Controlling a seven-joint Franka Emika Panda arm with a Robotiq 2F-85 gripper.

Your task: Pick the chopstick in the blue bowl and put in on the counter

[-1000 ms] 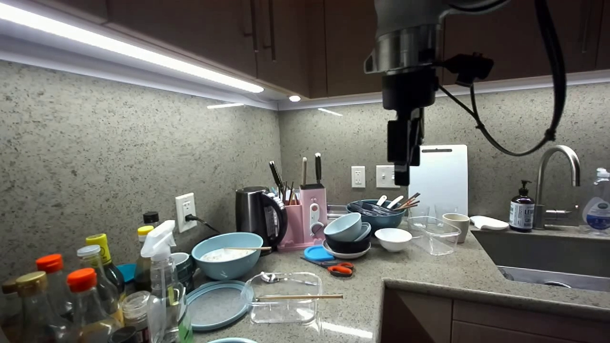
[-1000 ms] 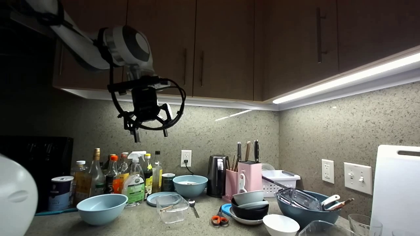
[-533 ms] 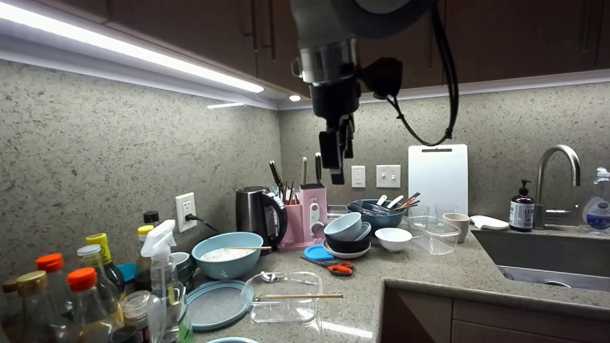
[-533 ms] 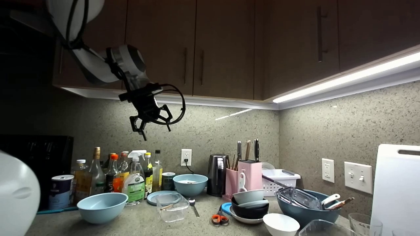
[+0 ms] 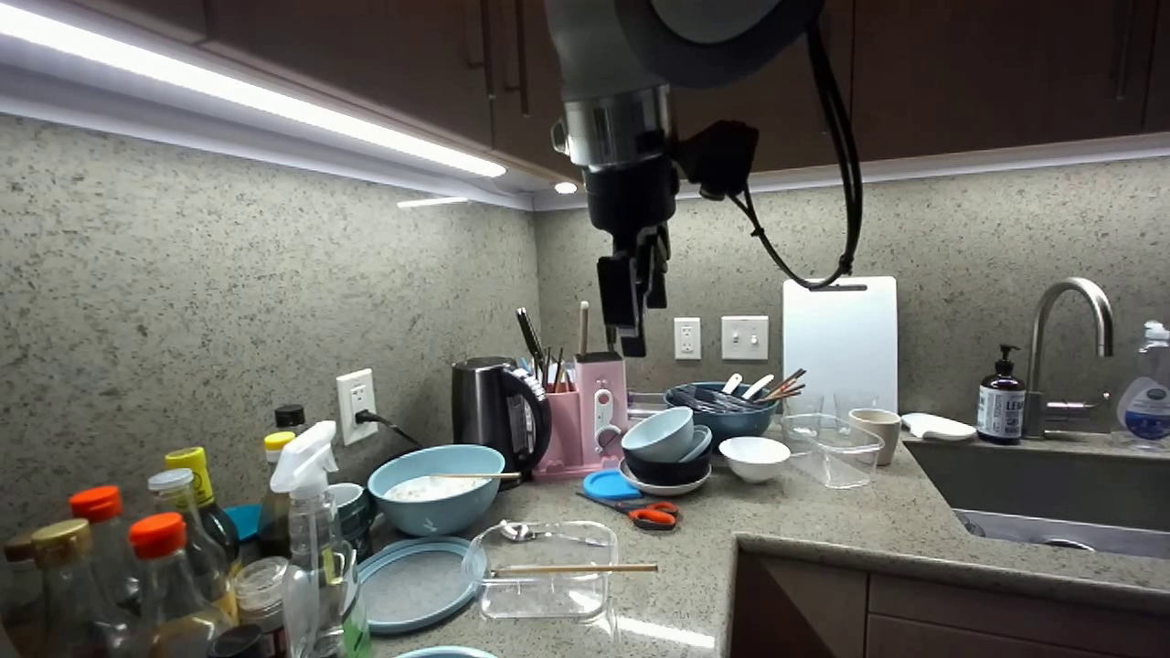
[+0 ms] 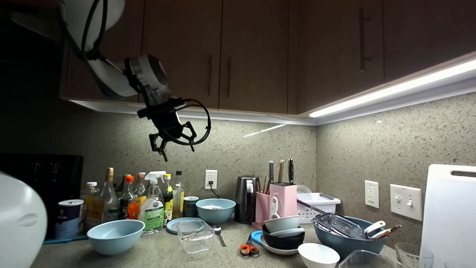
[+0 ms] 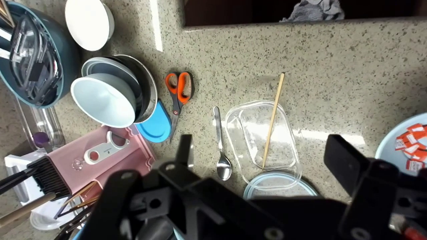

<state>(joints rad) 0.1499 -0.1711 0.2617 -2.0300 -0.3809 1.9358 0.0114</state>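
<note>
The wide pale blue bowl [image 5: 435,512] stands on the speckled counter [image 5: 676,594] beside the kettle, whitish inside; it also shows in an exterior view [image 6: 215,212]. A light wooden chopstick [image 5: 471,475] lies across it, one end past the rim. My gripper [image 6: 179,153] is open and empty, high above the counter. In the wrist view the jaws [image 7: 258,145] stand wide apart, with a clear container and a second chopstick [image 7: 273,120] far below between them. The chopstick in the bowl is hidden in the wrist view behind the gripper.
The second chopstick rests on the clear container [image 5: 548,599], near a spoon [image 7: 220,146] and flat blue plate [image 5: 416,585]. Bottles [image 5: 187,585], a spray bottle [image 5: 311,539], kettle [image 5: 489,411], pink knife block [image 5: 599,411], stacked bowls [image 5: 663,448] and scissors [image 5: 654,517] surround. Another blue bowl [image 6: 116,238] holds red packets.
My gripper has swung leftward across an exterior view and tilted, then dropped slightly over the last half second. It stays open. The objects on the counter have not moved.
</note>
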